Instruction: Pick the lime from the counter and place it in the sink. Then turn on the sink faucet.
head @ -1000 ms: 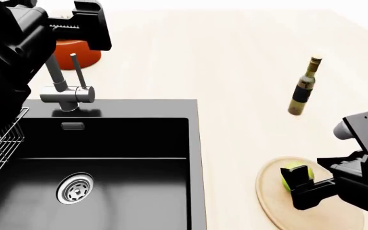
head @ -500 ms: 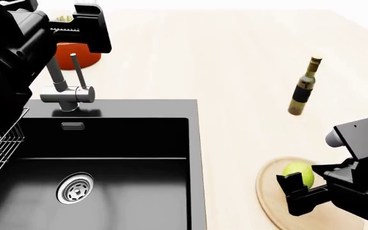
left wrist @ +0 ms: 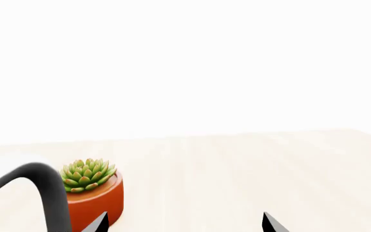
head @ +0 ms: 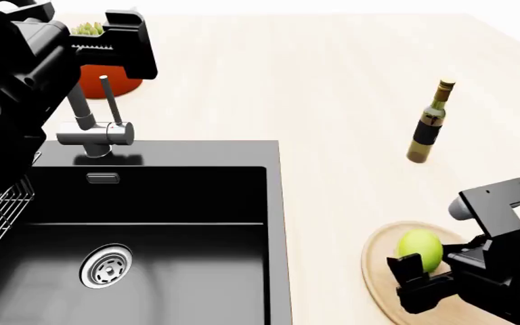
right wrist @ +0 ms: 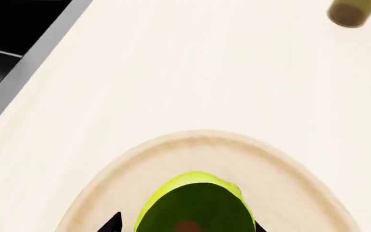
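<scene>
Clearly the first step is the one in hand: the lime (head: pixel 420 248) lies on the round wooden board (head: pixel 382 284) on the worktop (head: pixel 332 88), well to the right of the black sink (head: pixel 152 244), and the right hand (head: pixel 408 277) sits low at the near side of the board with the fruit just beyond it. From the head view one dark finger shows in front of the lime; the right wrist view shows the lime (right wrist: pixel 195 205) filling the space between two finger tips at the picture's edge, on the board (right wrist: pixel 282 179). Whether the fingers actually press on the fruit I cannot tell, since their pads are cut off in both views, so I judge the grasp as not confirmed. The next move would call for a firm closing on the smooth, round fruit, which could roll or squirt out, then a lift and a carry across the worktop edge to the sink. The left hand (left wrist: pixel 182 223) is released, its two tips set apart with nothing between them, hanging near the faucet (head: pixel 93 125) and the potted succulent (left wrist: pixel 90 191); it looks well placed for the lever afterwards. Only part of the faucet's spout (left wrist: pixel 40 193) shows in the left wrist view, and the wine bottle (head: pixel 429 122) stands well clear.
</scene>
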`<state>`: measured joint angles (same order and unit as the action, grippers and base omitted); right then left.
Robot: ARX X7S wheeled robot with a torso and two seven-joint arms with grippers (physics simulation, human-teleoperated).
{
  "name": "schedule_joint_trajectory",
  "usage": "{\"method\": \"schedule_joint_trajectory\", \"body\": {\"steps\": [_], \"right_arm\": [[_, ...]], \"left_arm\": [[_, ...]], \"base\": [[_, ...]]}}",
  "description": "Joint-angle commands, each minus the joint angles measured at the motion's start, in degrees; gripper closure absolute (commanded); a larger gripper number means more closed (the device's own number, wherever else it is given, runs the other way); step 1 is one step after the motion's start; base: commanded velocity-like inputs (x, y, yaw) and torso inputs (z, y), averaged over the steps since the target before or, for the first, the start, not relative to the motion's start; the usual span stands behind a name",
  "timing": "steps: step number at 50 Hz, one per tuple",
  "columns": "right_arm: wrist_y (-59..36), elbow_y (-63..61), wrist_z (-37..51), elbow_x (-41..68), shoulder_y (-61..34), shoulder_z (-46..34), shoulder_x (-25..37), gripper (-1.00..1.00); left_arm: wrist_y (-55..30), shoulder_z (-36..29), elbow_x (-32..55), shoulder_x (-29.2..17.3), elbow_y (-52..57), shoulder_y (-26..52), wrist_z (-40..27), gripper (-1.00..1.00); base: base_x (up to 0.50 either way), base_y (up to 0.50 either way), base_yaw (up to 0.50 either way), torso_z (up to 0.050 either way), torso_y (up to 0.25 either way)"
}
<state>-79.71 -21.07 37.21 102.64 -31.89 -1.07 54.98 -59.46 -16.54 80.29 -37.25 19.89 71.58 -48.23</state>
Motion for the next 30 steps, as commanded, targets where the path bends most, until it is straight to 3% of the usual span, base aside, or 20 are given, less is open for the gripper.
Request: {"method": "schedule_joint_trajectory", "body": {"steps": [1,15,23,30], "right_arm": [[1.0,-0.6,-0.7,-0.6,0.9,-0.1,-0.1,1.0],[2.5,-2.8,0.3,1.1,-0.6,0.3,0.7,1.0],[4.7,-3.7,5.2,10.7,-9.5,-2.2,2.5,1.0],[5.9,-3.3,8.3,14.6,-17.7,-7.3,-0.4,1.0]], "left_arm": [[0.2,0.0,0.1,-0.3,0.2,-0.4,-0.1,-1.0],[0.3,-0.1,0.3,-0.5,0.2,-0.4,-0.2,-1.0],[0.2,-0.2,0.5,-0.5,0.0,0.2,-0.3,-1.0],[0.6,-0.9,-0.8,-0.1,-0.9,0.5,0.6,-1.0]], "base": [[0.0,0.0,0.0,0.0,0.0],[0.0,0.0,0.0,0.0,0.0],[0.0,0.0,0.0,0.0,0.0],[0.0,0.0,0.0,0.0,0.0]]}}
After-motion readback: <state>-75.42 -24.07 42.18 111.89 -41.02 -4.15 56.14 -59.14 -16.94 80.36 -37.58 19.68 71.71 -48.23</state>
